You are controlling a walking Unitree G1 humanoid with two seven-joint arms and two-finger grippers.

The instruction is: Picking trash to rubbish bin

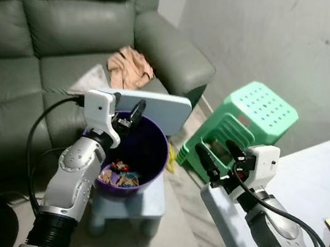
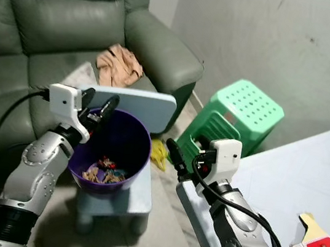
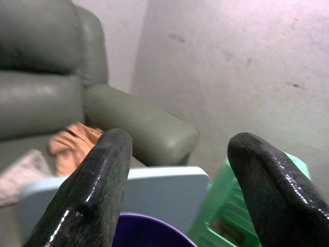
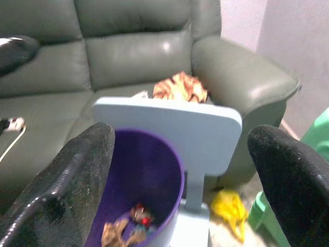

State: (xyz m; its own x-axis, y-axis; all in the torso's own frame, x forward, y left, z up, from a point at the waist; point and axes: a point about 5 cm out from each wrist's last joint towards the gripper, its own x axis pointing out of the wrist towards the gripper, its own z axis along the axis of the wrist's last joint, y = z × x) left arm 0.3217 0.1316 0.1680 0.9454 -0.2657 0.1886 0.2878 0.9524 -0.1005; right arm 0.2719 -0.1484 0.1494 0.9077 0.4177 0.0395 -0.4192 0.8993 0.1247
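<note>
Fingers of the left gripper stand apart with nothing between them, poised over the near-left rim of the purple rubbish bin. Fingers of the right gripper are likewise spread and empty, held in the air to the right of the bin, near the green plastic stool. Trash lies in a small heap at the bottom of the bin, crumpled wrappers among it. The bin sits on the seat of a small light-blue chair, against its backrest. A yellow scrap lies on the floor between chair and stool. Behind stands a grey-green sofa with a peach cloth on its seat cushion, near the right armrest.
</note>
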